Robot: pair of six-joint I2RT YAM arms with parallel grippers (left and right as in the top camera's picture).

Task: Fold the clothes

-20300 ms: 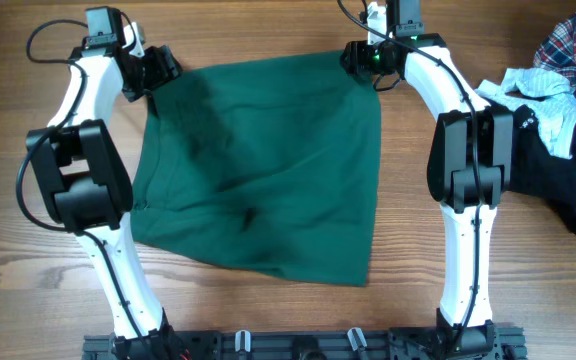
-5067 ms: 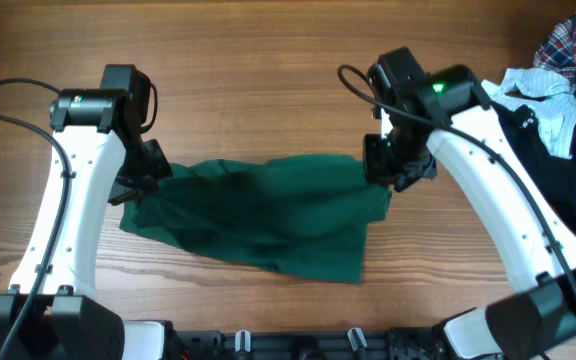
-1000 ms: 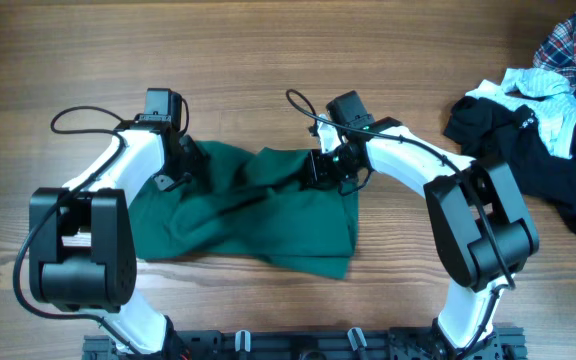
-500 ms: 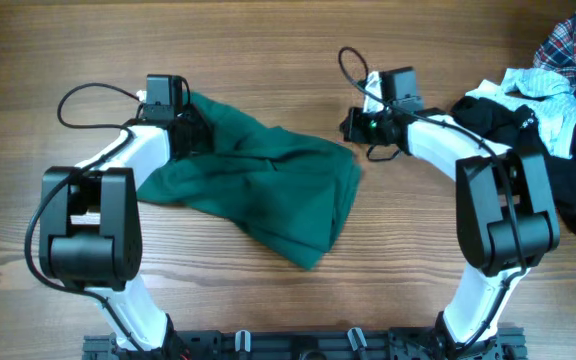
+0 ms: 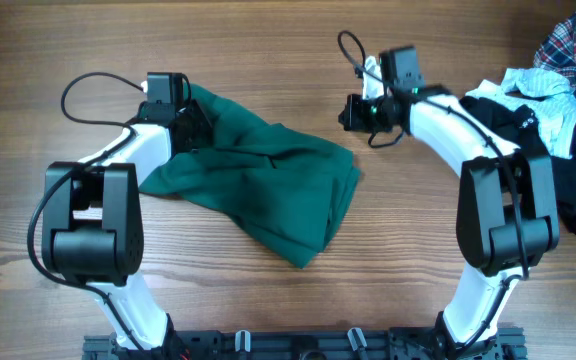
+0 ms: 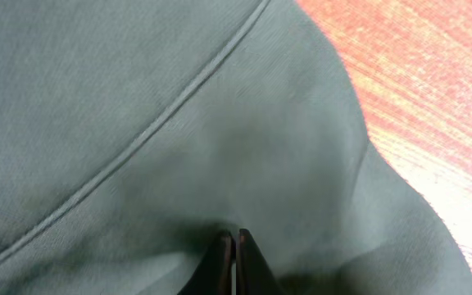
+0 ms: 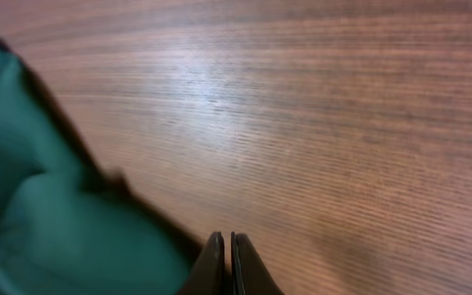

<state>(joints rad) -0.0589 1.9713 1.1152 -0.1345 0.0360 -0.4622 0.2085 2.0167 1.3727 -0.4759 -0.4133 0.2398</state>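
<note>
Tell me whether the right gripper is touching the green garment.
Apart. The overhead view shows bare tabletop between the right gripper and the dark green garment; its jaws are shut on nothing.

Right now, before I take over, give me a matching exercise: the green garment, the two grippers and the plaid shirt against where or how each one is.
Things:
1. green garment
2. left gripper
3. right gripper
4. plaid shirt

Place or state:
A. shut, empty, over the bare table
B. far right, top corner of the overhead view
C. rumpled, left of centre
D. shut on green cloth

Pairs: 1-C, 2-D, 3-A, 4-B
</note>
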